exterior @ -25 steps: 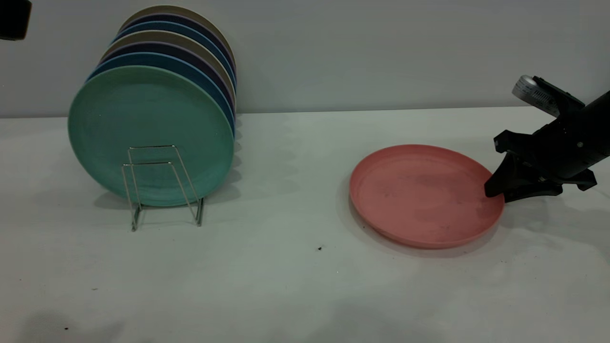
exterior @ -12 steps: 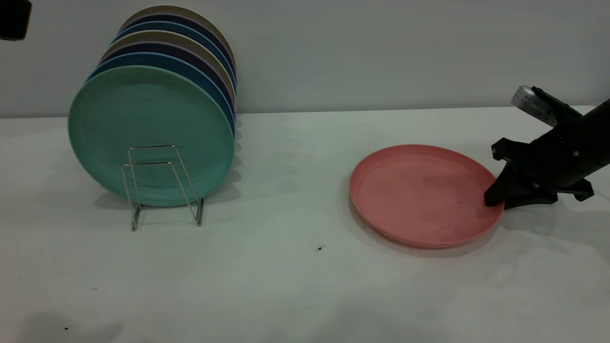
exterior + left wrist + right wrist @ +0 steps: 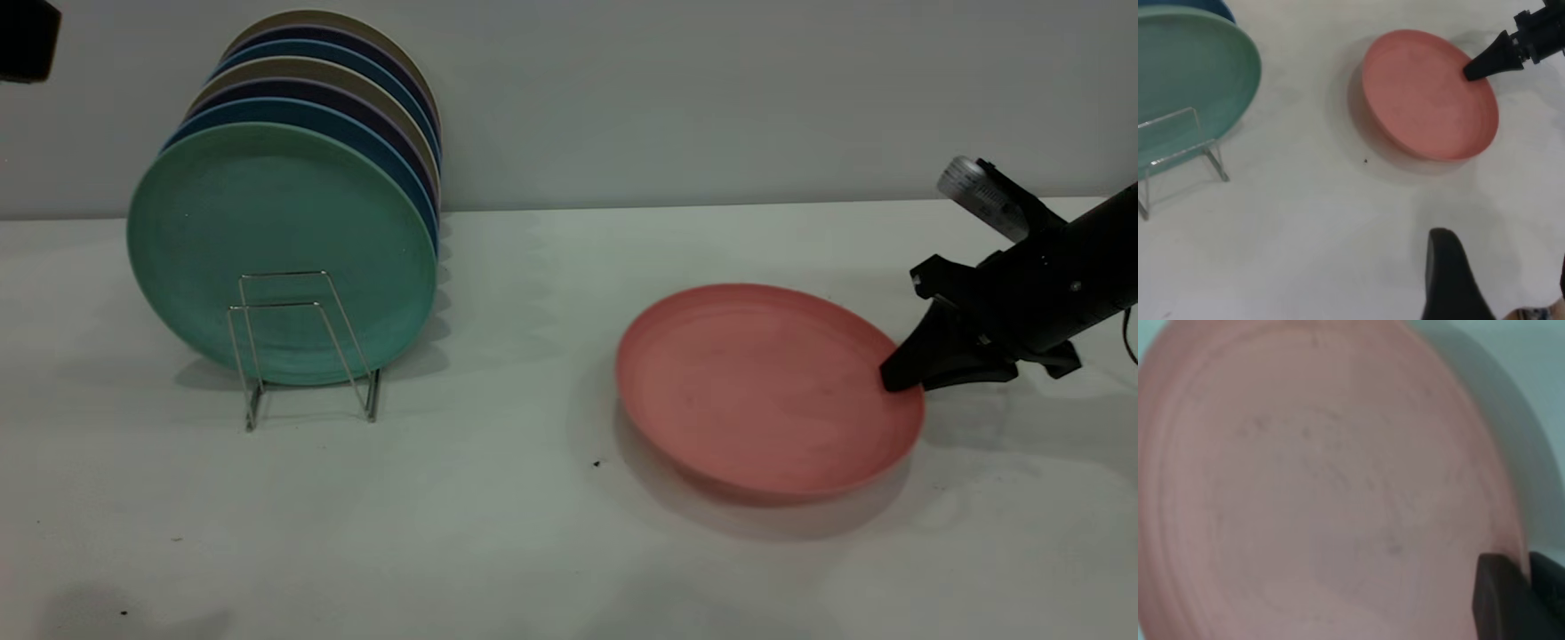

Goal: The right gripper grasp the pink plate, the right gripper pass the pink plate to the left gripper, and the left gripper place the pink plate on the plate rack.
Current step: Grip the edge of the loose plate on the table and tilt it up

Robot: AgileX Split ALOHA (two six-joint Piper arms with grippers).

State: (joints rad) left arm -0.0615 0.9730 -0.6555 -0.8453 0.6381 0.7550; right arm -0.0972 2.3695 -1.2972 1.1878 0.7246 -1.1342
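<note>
- The pink plate (image 3: 769,391) is the landmark: it sits on the bench (image 3: 533,533) nearest the camera, well to the right of the plate rack (image 3: 302,347), and the shadow beneath its near edge suggests it is tilted and partly lifted.
- The right gripper (image 3: 898,378) is at the plate's right rim, its jaws clenched on that rim, one finger above and one below, as the right wrist view shows.
- So the grasp looks done; the pass and the racking remain.
- The left gripper (image 3: 1451,280) is nowhere near the plate: only a dark corner shows at the exterior view's upper left, high and far from the pink plate. Its jaws appear released, holding nothing.
- Farther off, left of the pink plate, the rack holds a row of upright plates, with a teal-green plate (image 3: 280,253) in front; the wire loops ahead of it hold nothing, a likely slot for the pink plate.
</note>
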